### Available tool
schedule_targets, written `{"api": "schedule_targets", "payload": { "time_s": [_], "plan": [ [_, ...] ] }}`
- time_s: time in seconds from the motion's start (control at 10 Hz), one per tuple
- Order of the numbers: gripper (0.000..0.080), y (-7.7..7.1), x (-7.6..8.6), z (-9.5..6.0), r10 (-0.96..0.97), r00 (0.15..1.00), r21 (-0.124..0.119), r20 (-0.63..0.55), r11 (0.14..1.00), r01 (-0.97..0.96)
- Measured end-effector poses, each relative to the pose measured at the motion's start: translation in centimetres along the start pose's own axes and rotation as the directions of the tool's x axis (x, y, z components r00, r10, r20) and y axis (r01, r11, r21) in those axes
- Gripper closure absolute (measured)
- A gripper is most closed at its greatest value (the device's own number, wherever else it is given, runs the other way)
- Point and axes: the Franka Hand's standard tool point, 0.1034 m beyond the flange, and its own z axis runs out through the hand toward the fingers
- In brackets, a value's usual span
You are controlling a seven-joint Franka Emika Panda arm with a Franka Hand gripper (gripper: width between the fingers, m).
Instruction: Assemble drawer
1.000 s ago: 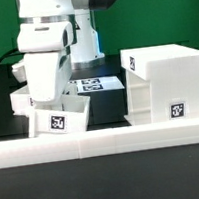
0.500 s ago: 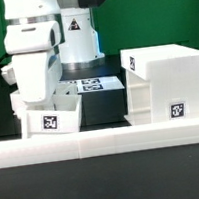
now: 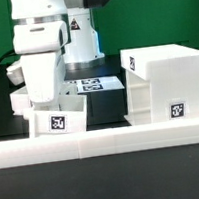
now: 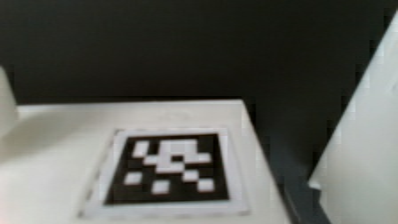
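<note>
Drawer tray (image 3: 58, 121) beneath gripper (image 3: 44, 98), jaw state not discernible; likely step: grasping tray; next needs alignment with housing (image 3: 166, 84)

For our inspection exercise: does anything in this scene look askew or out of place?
The small tray beneath the gripper looks slightly tilted, its tag skewed, while the housing stands square. Nothing appears spilled or broken.
</note>
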Motion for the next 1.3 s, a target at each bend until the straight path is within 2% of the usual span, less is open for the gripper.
{"api": "schedule_targets", "payload": {
  "time_s": [0.1,0.3,0.4,0.8,1.0,1.1,1.3],
  "plan": [
    [0.0758,0.0,0.0,0.1,-0.024,1.000,0.003,-0.005,1.000,0.024],
    [0.0758,0.0,-1.0,0.0,-0.061,0.998,0.004,-0.025,0.998,0.061],
    [0.0758,-0.1,-1.7,0.1,-0.079,0.995,0.014,-0.061,0.997,0.079],
    [0.0758,0.2,0.2,0.2,-0.110,0.991,0.018,-0.083,0.994,0.111],
    [0.0758,1.0,2.2,0.1,-0.162,0.985,0.009,-0.055,0.987,0.162],
    [0.0758,1.2,2.5,0.0,-0.171,0.984,-0.008,-0.052,0.985,0.171],
    [0.0758,1.1,2.3,0.1,-0.167,0.985,-0.004,-0.052,0.986,0.167]
  ]
}}
